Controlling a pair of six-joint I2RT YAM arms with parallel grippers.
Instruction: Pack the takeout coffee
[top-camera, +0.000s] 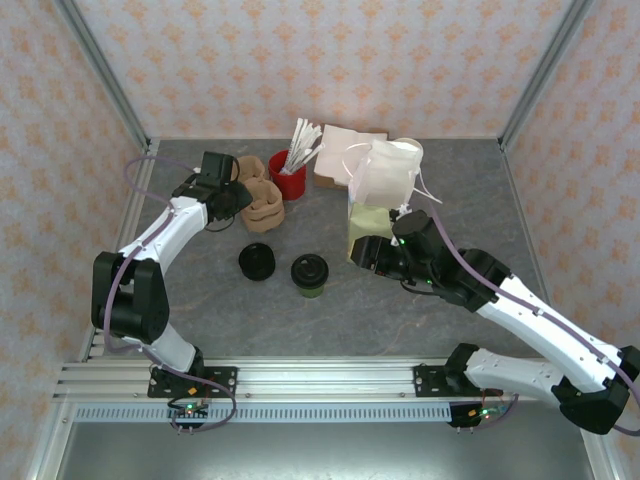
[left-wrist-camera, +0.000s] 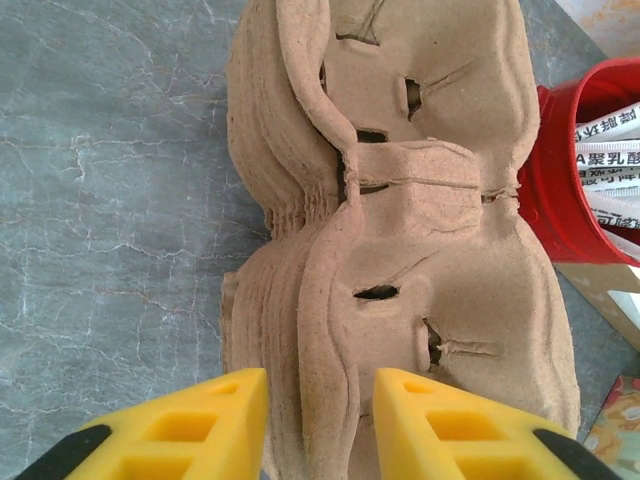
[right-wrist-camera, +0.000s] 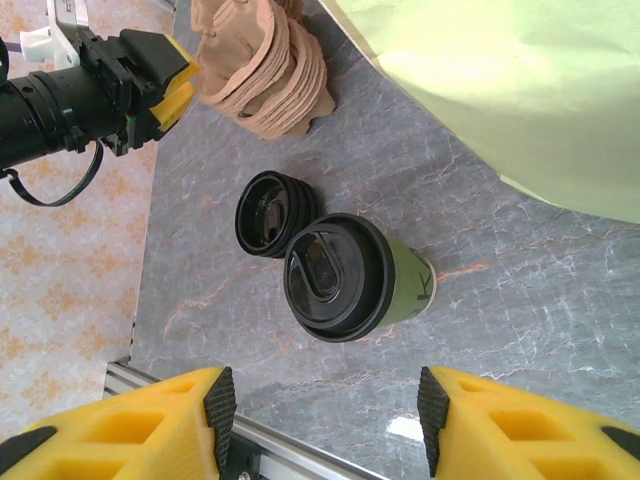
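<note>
Pulp cup carriers (top-camera: 262, 198), nested in a stack, sit at the back left of the grey marbled table (top-camera: 200, 300). The left gripper (top-camera: 238, 192) is just above them. In the left wrist view its yellow fingers (left-wrist-camera: 200, 425) straddle a raised ridge of the top carrier, one each side. Can't tell whether they actually pinch it or just bracket it. A red cup (top-camera: 285, 183) of paper-wrapped white straws stands just right of the carriers, close to touching. Right of that is a flat pile of napkins (top-camera: 340, 140) on a brown card. The takeout coffee (top-camera: 309, 273) stands upright mid-table with its black lid on and its olive wall showing. A stack of black lids (top-camera: 257, 262) is just left of it, with a thin gap between them in the top view. The right gripper (top-camera: 363, 252) is raised, just right of the cup and pointing at it. Its claw is about half open, with both yellow fingers (right-wrist-camera: 150, 420) apart and only bare table between them; the cup (right-wrist-camera: 340, 275) sits ahead of the tips, not touched. A pale paper bag (top-camera: 385, 180) stands right behind and over the right wrist, its greenish face (right-wrist-camera: 520, 90) crowding that side. Past the coffee, the right wrist view has the lids (right-wrist-camera: 270, 213), then the carrier stack (right-wrist-camera: 265, 65) with the left gripper (right-wrist-camera: 170, 85) at it. The aluminium frame rail (top-camera: 320, 378) runs along the near edge.
</note>
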